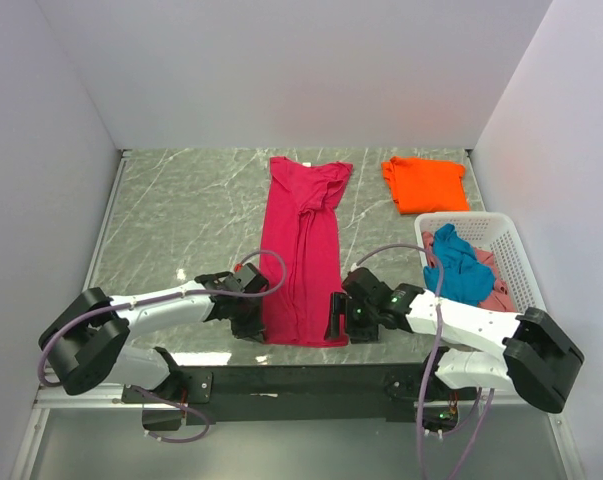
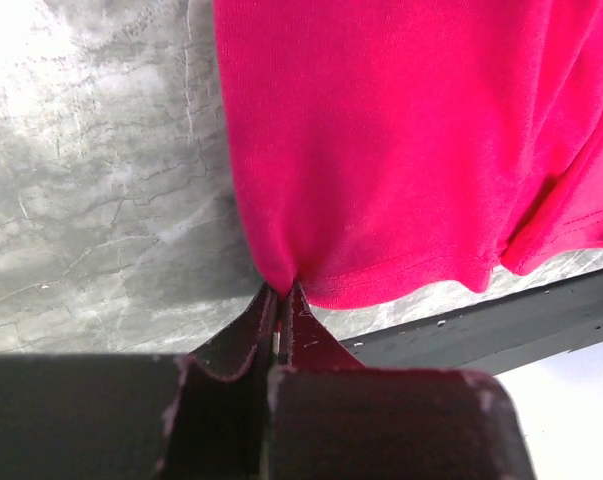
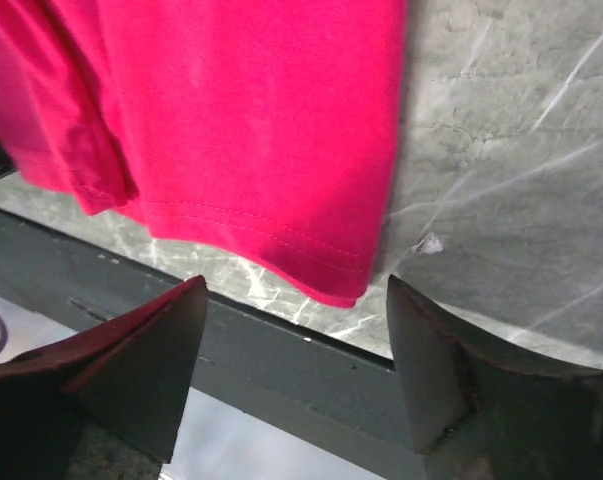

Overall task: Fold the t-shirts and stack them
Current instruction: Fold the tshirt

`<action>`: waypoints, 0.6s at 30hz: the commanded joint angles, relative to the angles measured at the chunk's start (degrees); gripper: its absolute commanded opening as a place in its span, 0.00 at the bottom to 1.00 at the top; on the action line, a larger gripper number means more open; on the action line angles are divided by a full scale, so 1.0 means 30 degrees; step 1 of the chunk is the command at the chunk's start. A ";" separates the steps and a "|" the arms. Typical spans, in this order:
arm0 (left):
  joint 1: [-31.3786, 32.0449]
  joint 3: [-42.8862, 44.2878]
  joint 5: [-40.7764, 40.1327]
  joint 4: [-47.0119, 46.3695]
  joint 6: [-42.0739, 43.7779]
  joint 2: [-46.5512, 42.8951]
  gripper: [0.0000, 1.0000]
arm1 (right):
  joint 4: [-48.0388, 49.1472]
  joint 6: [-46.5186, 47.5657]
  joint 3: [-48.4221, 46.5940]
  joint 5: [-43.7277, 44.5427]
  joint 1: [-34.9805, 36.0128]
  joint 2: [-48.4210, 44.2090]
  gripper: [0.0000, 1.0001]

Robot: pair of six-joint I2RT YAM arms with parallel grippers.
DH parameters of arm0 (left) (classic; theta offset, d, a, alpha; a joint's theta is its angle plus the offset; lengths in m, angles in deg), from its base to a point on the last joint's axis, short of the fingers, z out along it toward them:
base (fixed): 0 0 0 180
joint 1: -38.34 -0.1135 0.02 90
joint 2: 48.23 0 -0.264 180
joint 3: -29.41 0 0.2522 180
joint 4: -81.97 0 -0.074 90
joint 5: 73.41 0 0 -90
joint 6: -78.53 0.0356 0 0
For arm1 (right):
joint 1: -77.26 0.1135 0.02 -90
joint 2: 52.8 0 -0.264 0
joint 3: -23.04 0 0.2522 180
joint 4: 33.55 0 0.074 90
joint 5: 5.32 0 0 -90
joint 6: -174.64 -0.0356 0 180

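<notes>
The crimson-magenta t-shirt [image 1: 303, 250] lies folded into a long narrow strip down the middle of the table, hem at the near edge. My left gripper [image 1: 253, 322] is shut on its near left hem corner [image 2: 281, 272]. My right gripper [image 1: 337, 316] is open and empty just off the near right hem corner [image 3: 346, 285]. The bright orange t-shirt [image 1: 424, 184] lies folded at the back right. A teal-blue t-shirt [image 1: 459, 264] lies on a dusty pink one [image 1: 495, 295] in the basket.
The white lattice basket [image 1: 504, 240] stands at the right edge, beside my right arm. The table's near edge and a dark mounting rail [image 1: 301, 378] lie just below both grippers. Grey walls close in the left, back and right.
</notes>
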 commanded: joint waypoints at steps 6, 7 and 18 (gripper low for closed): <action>0.0000 -0.0228 -0.0495 0.0311 0.0293 0.0300 0.01 | -0.0277 -0.0737 -0.0590 0.1648 0.0954 0.1713 0.71; -0.0028 -0.0228 -0.0466 0.0310 0.0293 0.0329 0.01 | -0.0335 -0.0679 -0.0679 0.1737 0.1071 0.1920 0.70; 0.0001 -0.1602 0.0587 -0.0069 -0.0234 -0.1893 0.01 | -0.1478 -0.2434 -0.0534 0.1885 0.3032 0.1221 0.01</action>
